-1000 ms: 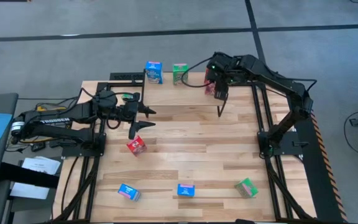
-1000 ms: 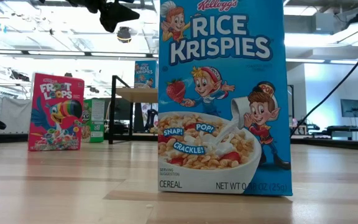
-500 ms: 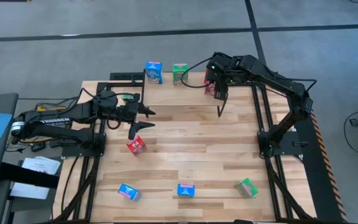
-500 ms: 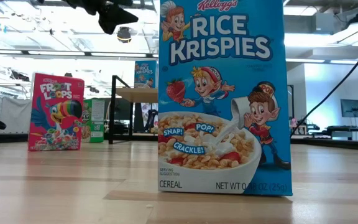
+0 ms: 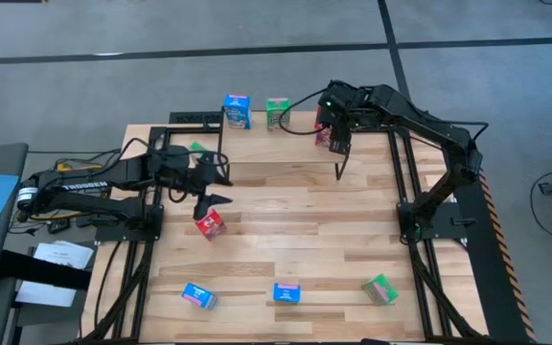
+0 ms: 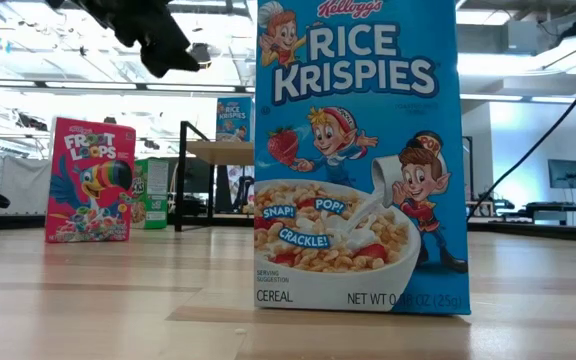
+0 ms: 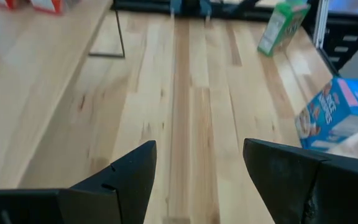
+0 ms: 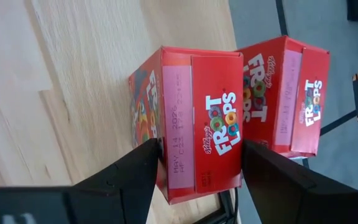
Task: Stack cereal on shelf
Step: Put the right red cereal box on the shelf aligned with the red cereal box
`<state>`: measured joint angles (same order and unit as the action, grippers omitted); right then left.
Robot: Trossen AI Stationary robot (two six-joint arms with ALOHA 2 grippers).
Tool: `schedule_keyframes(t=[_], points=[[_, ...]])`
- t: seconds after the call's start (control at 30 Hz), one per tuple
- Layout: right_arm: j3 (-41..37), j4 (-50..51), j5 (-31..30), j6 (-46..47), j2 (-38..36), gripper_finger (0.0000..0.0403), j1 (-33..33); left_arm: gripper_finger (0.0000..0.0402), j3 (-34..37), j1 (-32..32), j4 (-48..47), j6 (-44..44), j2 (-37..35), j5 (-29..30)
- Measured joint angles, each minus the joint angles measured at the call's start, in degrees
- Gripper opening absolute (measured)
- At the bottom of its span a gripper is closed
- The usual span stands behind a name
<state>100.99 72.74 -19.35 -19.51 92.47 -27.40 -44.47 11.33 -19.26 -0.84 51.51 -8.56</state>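
Reaching out over the wooden table (image 5: pixel 295 230), the left gripper (image 5: pixel 211 184) hangs in the air with its two fingers spread wide and nothing between them — a red cereal box (image 5: pixel 210 223) stands on the table right below it. Along the near edge of the table sit three more boxes: a blue one (image 5: pixel 198 295) lying flat, another blue one (image 5: pixel 287 292) and a green one (image 5: pixel 379 288). At the far side stands the shelf (image 5: pixel 249 144), a light board on thin black legs, with a blue box (image 5: pixel 237 110) and a green box (image 5: pixel 277 113) on it. Farther right, the right gripper (image 5: pixel 337 138) is at the back of the table, its fingers open on both sides of a red Froot Loops box (image 8: pixel 194 124) but not squeezing it. A second red box (image 8: pixel 284 93) stands touching the first one.
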Motion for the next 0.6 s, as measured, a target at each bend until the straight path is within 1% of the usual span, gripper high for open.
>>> schedule_keyframes(t=[0.17, 0.27, 0.6], points=[[0.0, -0.85, 0.2, 0.18, 0.0, 0.025, 0.0, 0.0231, 0.0, 0.0, -3.32, 0.0, 0.0, -0.02], [0.0, -1.23, 2.5, 1.28, 0.0, 0.025, 0.0, 0.0231, 0.0, 0.0, -4.7, 0.01, 0.0, -0.02], [0.0, -0.67, 2.86, 0.61, 0.0, 0.025, -0.51, 0.0231, -0.02, 0.0, -4.86, 0.0, -0.02, -0.02]])
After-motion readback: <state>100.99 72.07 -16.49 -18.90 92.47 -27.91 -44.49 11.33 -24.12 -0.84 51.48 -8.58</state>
